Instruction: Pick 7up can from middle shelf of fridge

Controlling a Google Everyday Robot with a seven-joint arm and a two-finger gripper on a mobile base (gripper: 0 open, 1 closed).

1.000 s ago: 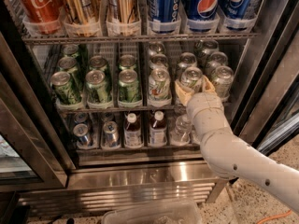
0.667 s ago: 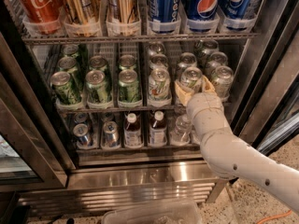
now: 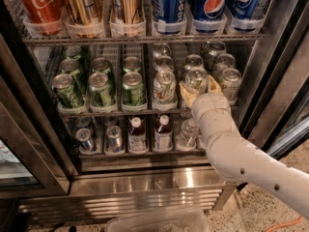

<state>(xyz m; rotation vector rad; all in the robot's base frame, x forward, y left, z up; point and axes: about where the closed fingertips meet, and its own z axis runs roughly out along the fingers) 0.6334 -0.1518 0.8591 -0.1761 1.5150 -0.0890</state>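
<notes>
The 7up can (image 3: 196, 75) is in the front row of the middle shelf (image 3: 111, 113), right of centre, among several white-bodied cans like it (image 3: 164, 86). My gripper (image 3: 198, 87) has reached into the fridge (image 3: 145, 180) and is shut on this can, with one tan finger (image 3: 186, 94) on its left and the other on its right. The can is just being lifted off the shelf. My white arm (image 3: 241, 153) comes in from the lower right and hides the can's lower body.
All-green cans (image 3: 101, 88) fill the left half of the middle shelf. Tall red, gold and blue cans (image 3: 207, 6) stand on the rack above. Small bottles (image 3: 137, 134) and cans are on the rack below. The door frame (image 3: 270, 66) is close on the right.
</notes>
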